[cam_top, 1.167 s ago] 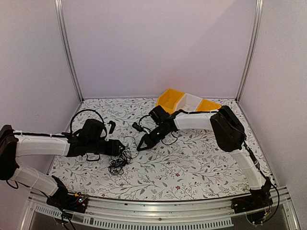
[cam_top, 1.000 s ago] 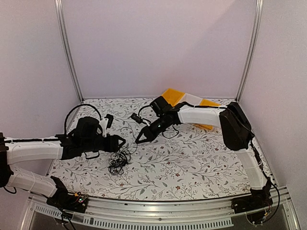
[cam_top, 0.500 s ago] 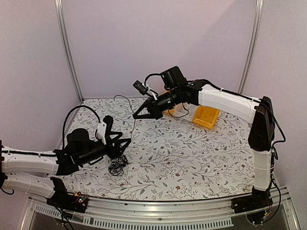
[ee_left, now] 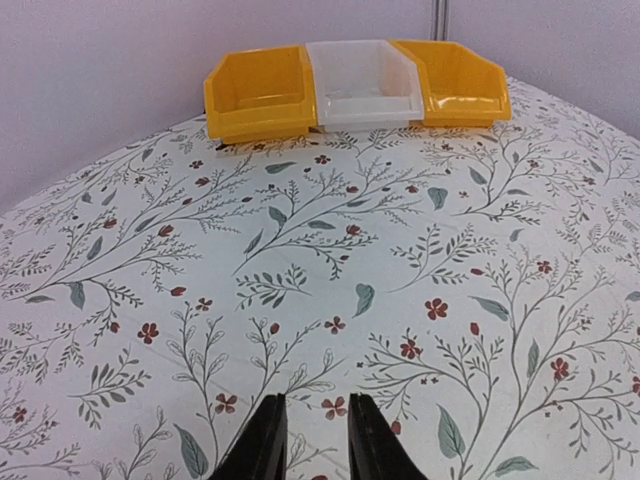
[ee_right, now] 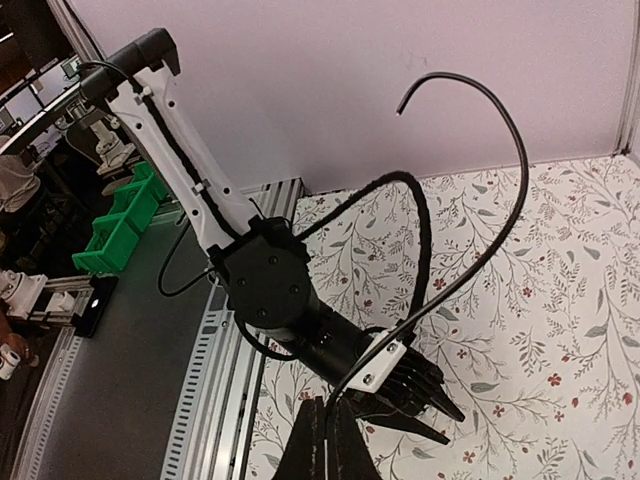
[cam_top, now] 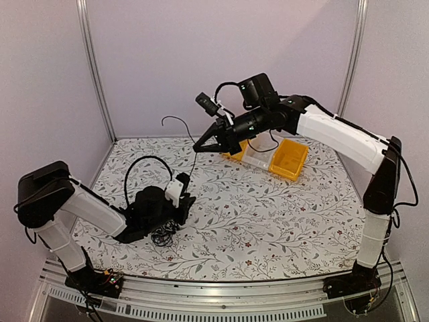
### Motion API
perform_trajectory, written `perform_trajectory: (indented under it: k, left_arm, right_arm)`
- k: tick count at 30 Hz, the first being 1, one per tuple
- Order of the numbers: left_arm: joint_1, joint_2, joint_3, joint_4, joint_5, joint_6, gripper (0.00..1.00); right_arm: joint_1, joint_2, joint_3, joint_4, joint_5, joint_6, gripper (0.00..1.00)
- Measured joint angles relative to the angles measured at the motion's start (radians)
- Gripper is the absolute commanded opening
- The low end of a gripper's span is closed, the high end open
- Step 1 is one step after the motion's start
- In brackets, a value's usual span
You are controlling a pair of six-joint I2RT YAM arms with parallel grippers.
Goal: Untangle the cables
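Slack control: raising right tool [cam_top: 199,148], clamped on cable [ee_right: 525,170], quickly and straight; pinning clump [cam_top: 163,235] beside left tool [ee_left: 315,410], fingers [ee_left: 268,440] nearly together, nothing visible between.

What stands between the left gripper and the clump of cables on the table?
Nothing visible does. The left gripper lies low over the table, and the clump of cables lies right beside its wrist, behind the fingertips.
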Motion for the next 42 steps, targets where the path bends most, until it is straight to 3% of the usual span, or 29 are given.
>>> perform_trajectory:
  k: [5, 16, 25, 29, 35, 42]
  left_arm:
    - [0.007, 0.114, 0.027, 0.031, -0.037, -0.005, 0.19]
    - [0.154, 0.166, 0.003, 0.046, -0.011, -0.114, 0.17]
    - [0.167, 0.175, 0.006, 0.018, -0.002, -0.118, 0.19]
    - [0.167, 0.137, -0.005, -0.007, -0.001, -0.129, 0.26]
    - [0.158, 0.005, -0.015, -0.103, 0.026, -0.142, 0.49]
    - [0.112, -0.169, 0.037, -0.215, 0.077, -0.106, 0.54]
  right_arm:
    - [-0.069, -0.157, 0.030, -0.037, 0.023, -0.072, 0.00]
    - [-0.425, -0.382, 0.127, -0.043, -0.015, -0.096, 0.00]
    - [-0.474, -0.480, 0.032, 0.013, -0.047, -0.076, 0.00]
    - [-0.474, -0.488, -0.077, 0.041, -0.046, -0.072, 0.00]
    - [-0.475, -0.488, -0.261, 0.072, -0.040, -0.071, 0.00]
    - [-0.475, -0.489, -0.407, 0.141, -0.039, -0.068, 0.00]
